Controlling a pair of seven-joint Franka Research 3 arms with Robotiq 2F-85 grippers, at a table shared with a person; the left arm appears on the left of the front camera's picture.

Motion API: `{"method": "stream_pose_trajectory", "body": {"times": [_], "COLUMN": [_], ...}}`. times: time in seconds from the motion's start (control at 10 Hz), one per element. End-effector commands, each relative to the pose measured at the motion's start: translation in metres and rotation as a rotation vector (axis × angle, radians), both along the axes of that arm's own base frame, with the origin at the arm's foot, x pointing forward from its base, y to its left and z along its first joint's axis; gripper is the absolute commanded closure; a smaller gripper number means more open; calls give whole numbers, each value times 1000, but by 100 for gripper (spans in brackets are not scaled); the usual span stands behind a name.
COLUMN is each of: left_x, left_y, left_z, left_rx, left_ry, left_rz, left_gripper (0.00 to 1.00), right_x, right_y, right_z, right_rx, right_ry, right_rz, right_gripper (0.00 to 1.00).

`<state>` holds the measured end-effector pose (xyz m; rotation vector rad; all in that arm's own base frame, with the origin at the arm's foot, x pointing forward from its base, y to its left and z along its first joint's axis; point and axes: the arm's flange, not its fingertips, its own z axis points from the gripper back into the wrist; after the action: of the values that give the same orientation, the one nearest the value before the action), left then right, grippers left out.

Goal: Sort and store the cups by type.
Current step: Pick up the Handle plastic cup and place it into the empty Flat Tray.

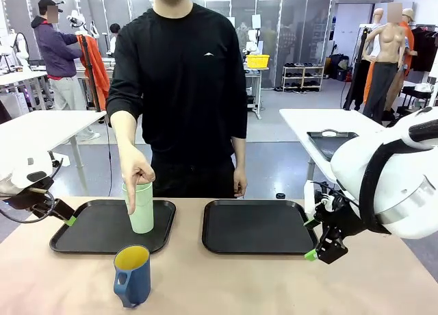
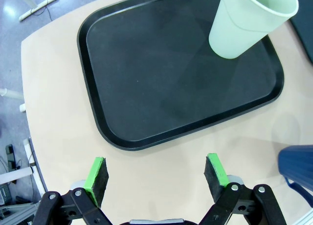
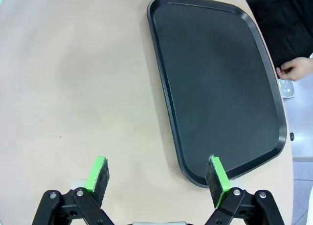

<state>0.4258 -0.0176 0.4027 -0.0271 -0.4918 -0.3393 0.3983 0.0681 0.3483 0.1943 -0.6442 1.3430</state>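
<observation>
Person's hand (image 1: pixel 137 172) pointing down above green tumbler (image 1: pixel 142 213) on left tray (image 1: pixel 82 237), blue mug (image 1: pixel 132 276) nearer on table (image 1: pixel 246 287)

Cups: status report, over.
Left gripper and right gripper open, empty. Tumbler upright on left tray, person's hand above it. Mug on table, before that tray.

Bright, even light; soft shadows

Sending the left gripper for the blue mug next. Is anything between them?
Nothing visible. The open left gripper and the blue mug have only bare table between them, past the left tray's corner. The green tumbler, a person's hand above it, stands on that tray, farther back.
</observation>
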Motion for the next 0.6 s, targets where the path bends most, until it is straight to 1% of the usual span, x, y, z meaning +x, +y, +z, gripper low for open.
{"method": "stream_pose_trajectory", "body": {"times": [0.0,0.1,0.3,0.4,0.5], "left_x": [0,0,0,-2,-6], "left_y": [1,0,0,0,3], "left_z": [0,0,-8,-13,-18], "left_rx": [-4,0,13,39,73], "left_ry": [4,0,-68,-66,-50], "left_rz": [0,0,-179,-299,-359], "left_gripper": [0,0,0,0,0], "right_x": [1,1,1,1,1], "right_y": [-1,-1,-1,-1,-1], "right_z": [-1,-1,-1,-1,-1], "right_rx": [0,0,0,0,0], "right_ry": [-1,-1,-1,-1,-1], "right_rz": [9,9,9,9,9], "right_gripper": [0,0,0,0,0]}}
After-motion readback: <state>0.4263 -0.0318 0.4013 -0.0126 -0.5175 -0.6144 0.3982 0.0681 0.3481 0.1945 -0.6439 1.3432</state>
